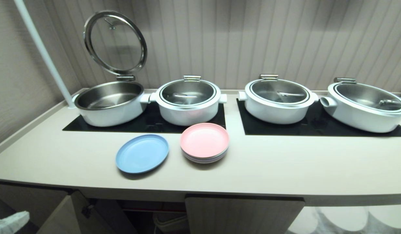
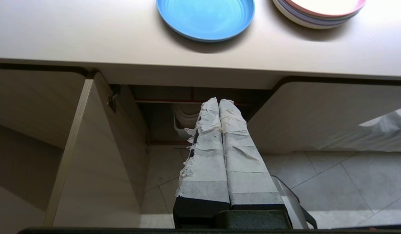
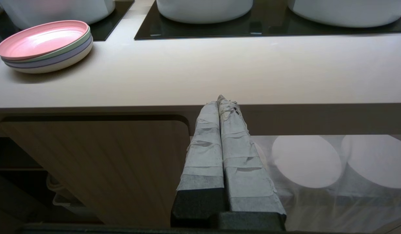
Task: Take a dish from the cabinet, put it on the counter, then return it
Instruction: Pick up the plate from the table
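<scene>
The blue dish point(image 1: 142, 158) lies flat on the tabletop point(image 1: 285, 169), just beside the pink-topped stack of plates point(image 1: 204, 142) and apart from it. The placing step therefore reads as done, and the step in hand is judged to be the return of the dish to the cabinet point(image 2: 317, 113).

The left claw point(image 2: 219, 104) is empty, its tape-wrapped fingers point(image 2: 205, 156) pressed together. It sits below the front edge of the tabletop and points into the open cabinet bay. The dish is above and beyond the claw tips, up on the tabletop surface. The open cabinet door point(image 2: 90, 156) stands off to one side of the claw; a closed door is on the other side.

The right claw point(image 3: 221, 100) is also empty with its fingers together. It is parked below the tabletop edge in front of a closed cabinet door point(image 3: 99, 162), with the plate stack well off to its side.

The next move calls for the left claw to rise above the tabletop level, part its fingers, and take the low rim of the dish. The rim is shallow and the dish lies flat, so an edge-on approach is likely required. A slip on the smooth surface is a risk.

No brands, labels or legible writing are visible in any view.
</scene>
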Tool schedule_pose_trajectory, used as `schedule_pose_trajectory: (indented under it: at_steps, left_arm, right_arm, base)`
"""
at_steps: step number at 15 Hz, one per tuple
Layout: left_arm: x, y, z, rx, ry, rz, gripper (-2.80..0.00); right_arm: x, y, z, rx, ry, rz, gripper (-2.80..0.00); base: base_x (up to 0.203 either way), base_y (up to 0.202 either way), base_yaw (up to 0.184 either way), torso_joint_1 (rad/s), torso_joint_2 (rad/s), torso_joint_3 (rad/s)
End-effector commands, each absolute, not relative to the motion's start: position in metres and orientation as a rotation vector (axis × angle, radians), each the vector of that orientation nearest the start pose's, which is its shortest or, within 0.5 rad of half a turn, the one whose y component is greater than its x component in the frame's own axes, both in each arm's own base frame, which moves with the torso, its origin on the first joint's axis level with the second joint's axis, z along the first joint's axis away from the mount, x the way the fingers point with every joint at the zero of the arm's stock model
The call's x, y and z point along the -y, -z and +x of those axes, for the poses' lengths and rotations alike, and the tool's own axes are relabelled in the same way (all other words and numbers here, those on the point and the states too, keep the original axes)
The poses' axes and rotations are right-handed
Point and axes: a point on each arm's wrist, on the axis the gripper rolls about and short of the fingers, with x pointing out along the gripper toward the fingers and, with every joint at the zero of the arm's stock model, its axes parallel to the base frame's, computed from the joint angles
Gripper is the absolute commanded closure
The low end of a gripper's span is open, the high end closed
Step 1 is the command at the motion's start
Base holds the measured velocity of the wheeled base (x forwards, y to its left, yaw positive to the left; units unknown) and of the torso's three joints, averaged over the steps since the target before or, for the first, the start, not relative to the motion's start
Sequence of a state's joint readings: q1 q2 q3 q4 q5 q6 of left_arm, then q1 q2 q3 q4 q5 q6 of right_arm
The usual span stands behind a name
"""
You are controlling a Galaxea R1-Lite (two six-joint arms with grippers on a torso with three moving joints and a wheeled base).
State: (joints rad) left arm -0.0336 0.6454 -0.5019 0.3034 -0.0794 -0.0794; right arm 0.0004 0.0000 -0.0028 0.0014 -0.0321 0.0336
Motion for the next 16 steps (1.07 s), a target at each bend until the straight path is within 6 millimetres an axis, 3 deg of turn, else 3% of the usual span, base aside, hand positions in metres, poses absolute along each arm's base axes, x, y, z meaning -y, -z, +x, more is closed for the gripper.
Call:
schedule_pose_trajectory:
  at_steps: [1,8,10,16]
  left_arm:
    - [0.004,-0.184,0.083,-0.584,0.082,-0.094,0.00]
    - [0.007,-0.158,0.205,-0.704,0.049,-0.139,0.00]
    - [0.005,-0.152,0.228,-0.683,0.039,-0.157,0.00]
    - [0.004,-0.148,0.272,-0.676,0.039,-0.273,0.00]
  right_arm:
    - [0.001,-0.076,-0.023,0.002,0.031,0.034,0.00]
    - [0.001,-0.076,-0.023,0.002,0.031,0.034,0.00]
    - [0.001,-0.076,-0.023,0.002,0.031,0.034,0.00]
    - [0.001,-0.076,-0.023,0.002,0.032,0.034,0.00]
  base:
    - [0.000,0.000,0.000,0.000,0.00,0.000]
    - [0.000,0.000,0.000,0.000,0.00,0.000]
    - [0.000,0.000,0.000,0.000,0.00,0.000]
    - [0.000,0.000,0.000,0.000,0.00,0.000]
